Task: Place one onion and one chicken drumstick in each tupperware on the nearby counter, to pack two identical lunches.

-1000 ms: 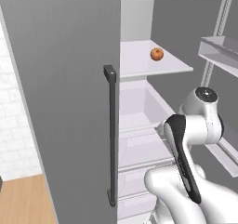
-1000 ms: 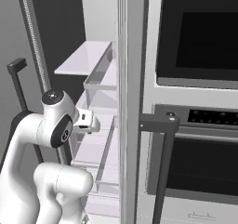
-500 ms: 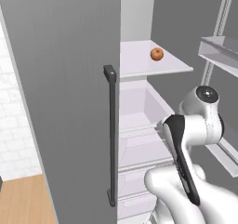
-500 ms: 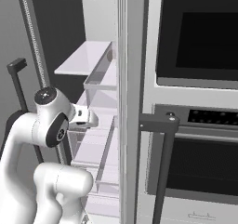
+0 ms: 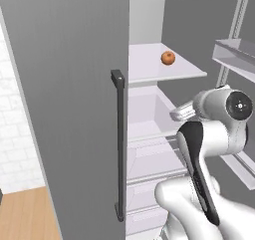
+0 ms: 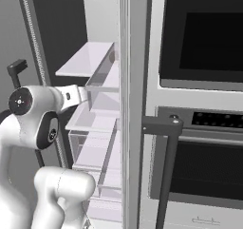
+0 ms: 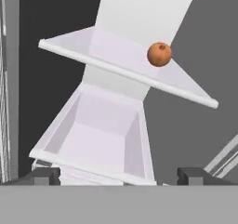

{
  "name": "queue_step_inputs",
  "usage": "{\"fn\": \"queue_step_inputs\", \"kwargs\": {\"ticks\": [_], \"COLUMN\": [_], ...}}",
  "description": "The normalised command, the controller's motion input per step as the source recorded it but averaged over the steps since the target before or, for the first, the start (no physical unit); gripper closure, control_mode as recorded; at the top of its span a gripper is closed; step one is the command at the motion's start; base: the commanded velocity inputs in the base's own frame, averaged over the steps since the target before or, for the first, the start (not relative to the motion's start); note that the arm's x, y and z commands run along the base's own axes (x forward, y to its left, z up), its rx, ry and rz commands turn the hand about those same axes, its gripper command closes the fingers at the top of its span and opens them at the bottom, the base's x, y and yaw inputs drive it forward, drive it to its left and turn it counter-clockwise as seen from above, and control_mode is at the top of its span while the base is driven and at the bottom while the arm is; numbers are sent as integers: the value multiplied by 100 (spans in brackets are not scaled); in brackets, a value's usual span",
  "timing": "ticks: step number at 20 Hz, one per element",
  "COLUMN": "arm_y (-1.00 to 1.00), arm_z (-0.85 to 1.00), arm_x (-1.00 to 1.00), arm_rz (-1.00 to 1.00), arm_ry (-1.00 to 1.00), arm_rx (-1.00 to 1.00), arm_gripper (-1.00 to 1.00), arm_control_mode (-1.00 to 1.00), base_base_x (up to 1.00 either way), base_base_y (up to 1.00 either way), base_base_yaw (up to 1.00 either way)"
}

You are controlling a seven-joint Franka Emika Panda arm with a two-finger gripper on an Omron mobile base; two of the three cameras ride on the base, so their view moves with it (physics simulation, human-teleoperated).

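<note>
Jaws spread wide, nothing between them, facing the open fridge; onion up at one o'clock on the glass shelf, above an open drawer.

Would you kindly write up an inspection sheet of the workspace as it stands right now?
Surface: glass fridge shelf, with a clear drawer below it.
Job's things: one onion sits on the shelf, near its right side in the hand view; drumsticks and tupperware: nothing seen.
Clutter: nothing seen.
Grippers: gripper in front of the open fridge, jaws wide open, holding nothing, well short of the onion.
Cables: nothing seen.
Surroundings: closed fridge door with a dark handle on the left; built-in oven on the right.
</note>
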Motion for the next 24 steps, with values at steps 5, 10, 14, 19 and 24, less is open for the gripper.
{"fn": "queue_step_inputs", "kwargs": {"ticks": [5,10,14,19,24], "arm_y": [-3,0,-6,-2,-4], "arm_z": [94,96,19,-30,-12], "arm_x": [51,65,49,55,90], "arm_rz": [1,10,4,0,-3], "arm_ry": [-5,18,32,-6,6], "arm_rx": [11,11,4,0,-16], "arm_gripper": [-100,-100,-100,-100,-100], "arm_control_mode": [-100,-100,-100,-100,-100], "base_base_x": [0,0,0,0,0], "base_base_y": [0,0,0,0,0], "base_base_yaw": [0,0,0,0,0]}}
